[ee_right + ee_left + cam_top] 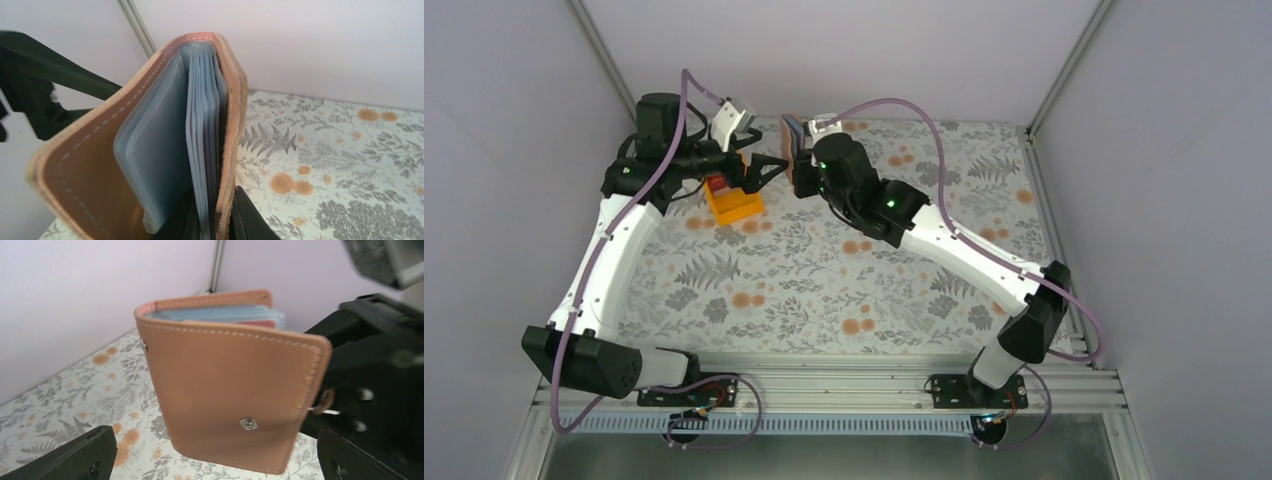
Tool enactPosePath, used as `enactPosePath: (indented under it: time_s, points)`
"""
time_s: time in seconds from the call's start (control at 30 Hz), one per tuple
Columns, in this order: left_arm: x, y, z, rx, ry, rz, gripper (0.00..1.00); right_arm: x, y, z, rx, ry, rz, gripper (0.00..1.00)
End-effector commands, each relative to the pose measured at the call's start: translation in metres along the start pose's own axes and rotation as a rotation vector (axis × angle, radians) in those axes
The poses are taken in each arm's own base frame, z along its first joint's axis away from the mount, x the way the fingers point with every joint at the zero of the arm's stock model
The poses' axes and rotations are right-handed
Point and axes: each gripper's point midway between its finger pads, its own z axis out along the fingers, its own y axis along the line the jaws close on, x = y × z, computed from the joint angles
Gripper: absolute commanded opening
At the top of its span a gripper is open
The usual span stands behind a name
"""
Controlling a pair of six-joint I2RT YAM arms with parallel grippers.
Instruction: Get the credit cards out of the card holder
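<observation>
Right gripper [215,225] jaws clamp the card holder [235,395] (upright, off worktop [824,280]). Left gripper [764,172] jaws released, just beside it.

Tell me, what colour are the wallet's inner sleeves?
Light blue sleeves, seen best in the right wrist view.

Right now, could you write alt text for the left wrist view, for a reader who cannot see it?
A tan-brown card holder is held upright, clamped at one edge by the right gripper; blue sleeves and a red card edge show at its top. The left fingers stand wide open near its lower corners, above a floral table.
</observation>
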Motion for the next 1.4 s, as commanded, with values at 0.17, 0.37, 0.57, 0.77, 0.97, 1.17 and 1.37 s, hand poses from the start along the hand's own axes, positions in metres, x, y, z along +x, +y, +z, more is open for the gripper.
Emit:
enactPosePath:
  time_s: [0.17,0.37,0.57,0.77,0.97,1.17,1.37]
  points:
    - [-0.002,0.023,0.009,-0.084,0.015,-0.058,1.00,-0.022,0.025,0.004,-0.011,-0.047,-0.042,0.04]
    - [-0.002,0.026,0.010,-0.096,0.015,-0.053,1.00,-0.023,0.037,0.006,-0.072,-0.037,-0.040,0.04]
    - [-0.007,0.018,0.003,-0.106,-0.006,0.021,1.00,-0.032,0.032,0.011,-0.172,-0.011,0.070,0.04]
    - [-0.004,0.045,0.006,-0.260,0.032,0.060,1.00,-0.039,0.049,0.012,-0.256,-0.006,0.101,0.04]
    - [0.002,0.080,-0.007,-0.470,0.081,0.098,1.00,-0.041,0.043,0.004,-0.253,-0.007,0.090,0.04]
    - [-0.006,0.065,-0.024,-0.366,0.033,0.094,1.00,-0.046,0.019,-0.003,-0.229,-0.027,0.042,0.04]
    - [0.000,0.067,-0.035,-0.283,0.020,0.012,0.97,-0.051,0.002,-0.015,-0.221,-0.043,-0.007,0.04]
